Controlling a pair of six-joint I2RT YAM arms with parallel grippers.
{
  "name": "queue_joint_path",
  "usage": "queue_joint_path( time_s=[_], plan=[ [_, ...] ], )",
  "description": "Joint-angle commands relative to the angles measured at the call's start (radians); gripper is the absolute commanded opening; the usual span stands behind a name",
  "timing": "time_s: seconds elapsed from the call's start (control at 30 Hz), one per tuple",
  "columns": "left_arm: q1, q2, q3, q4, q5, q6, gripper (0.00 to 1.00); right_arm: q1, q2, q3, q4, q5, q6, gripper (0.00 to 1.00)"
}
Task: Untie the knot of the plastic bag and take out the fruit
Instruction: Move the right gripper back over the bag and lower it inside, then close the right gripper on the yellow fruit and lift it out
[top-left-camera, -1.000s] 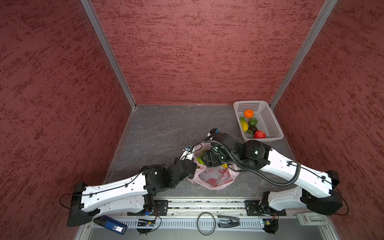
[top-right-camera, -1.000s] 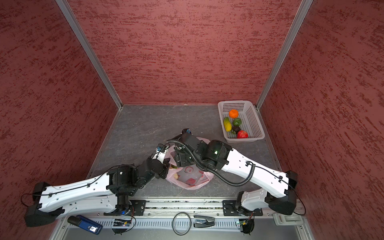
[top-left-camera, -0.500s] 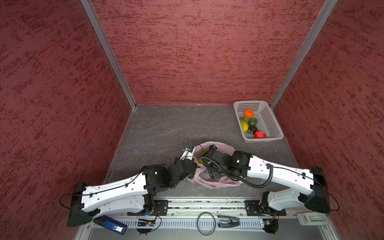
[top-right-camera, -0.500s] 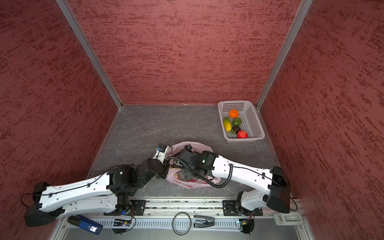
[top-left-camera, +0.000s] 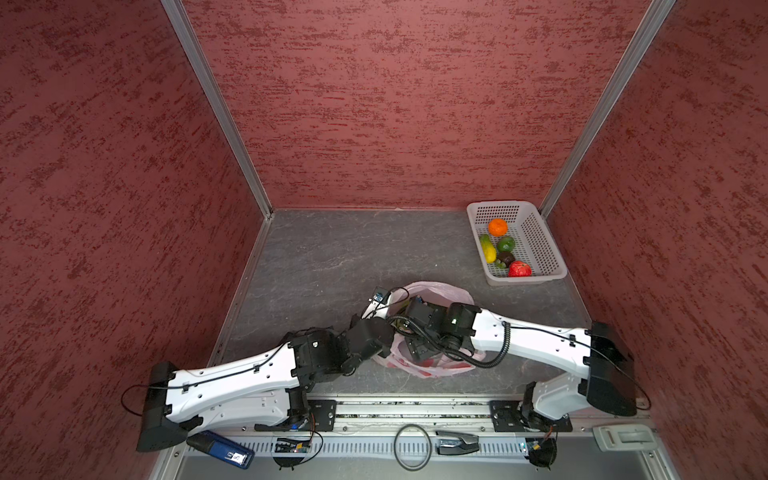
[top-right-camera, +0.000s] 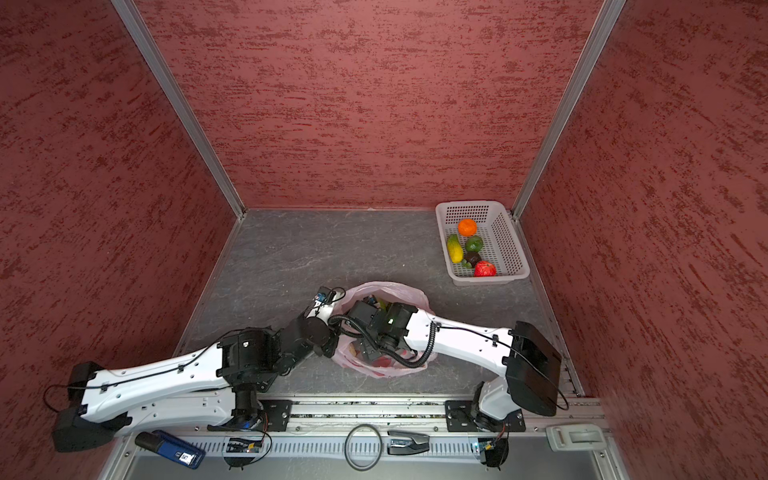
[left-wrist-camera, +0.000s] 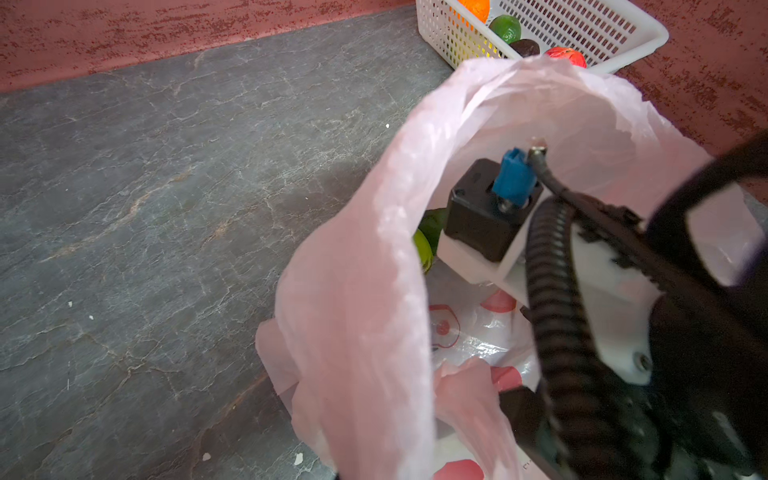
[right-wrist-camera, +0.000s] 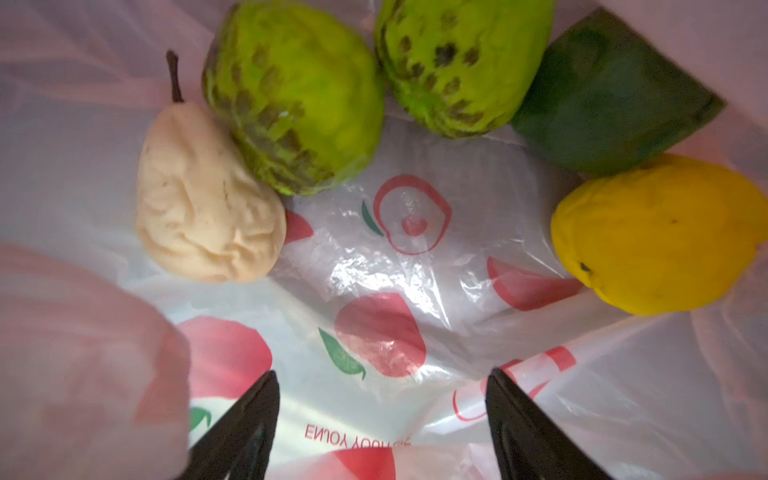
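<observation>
- The right hand (right-wrist-camera: 380, 415) hangs inside the plastic bag (top-left-camera: 451, 290). Its two black fingers (right-wrist-camera: 249, 428) are spread with nothing between them, and we read this as lining up for the next pick.
- The left hand (top-left-camera: 384, 309) is pressed together at the bag's rim. Its fingers are hidden, but the film stands up towards it in the left wrist view. We judge it pinches the rim to hold the mouth wide for the other arm.
- We find no knot, and the open mouth suggests that step is done.
- The fruit in the bag lies on its floor: a beige pear (right-wrist-camera: 208, 208), two bright green pieces (right-wrist-camera: 299, 104), a dark green piece (right-wrist-camera: 611, 95) and a yellow piece (right-wrist-camera: 660, 237).
- More fruit sits in the white basket (top-left-camera: 555, 272) at the far right corner of the surface (top-left-camera: 332, 257), well apart from the bag. We take the basket for the drop-off.
- On the film, red lettering (right-wrist-camera: 357, 440) reads "ENJOY YOUR", with the rest folded away, among red apple prints (right-wrist-camera: 380, 332).
</observation>
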Motion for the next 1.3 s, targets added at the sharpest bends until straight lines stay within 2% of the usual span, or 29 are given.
queue_joint_path(
  time_s=[0.0,0.3,0.47,0.87,1.1,1.27],
  plan=[
    [-0.010,0.007,0.004,0.061,0.023,0.002,0.00,-0.038,0.010,-0.034,0.046,0.044,0.091,0.80],
    [-0.038,0.059,-0.007,0.119,0.074,0.000,0.00,-0.128,0.037,-0.002,0.018,0.308,0.203,0.89],
    [-0.037,0.062,-0.019,0.139,0.082,0.004,0.00,-0.200,0.012,-0.028,0.020,0.342,0.164,0.91],
    [-0.039,0.112,-0.022,0.200,0.123,0.015,0.00,-0.286,0.062,-0.113,0.175,0.351,0.085,0.96],
    [-0.042,0.125,-0.017,0.206,0.125,0.019,0.00,-0.302,0.091,-0.162,0.313,0.235,0.039,0.97],
    [-0.042,0.118,-0.025,0.200,0.122,0.017,0.00,-0.301,0.051,-0.194,0.395,0.125,0.021,0.96]
  ],
)
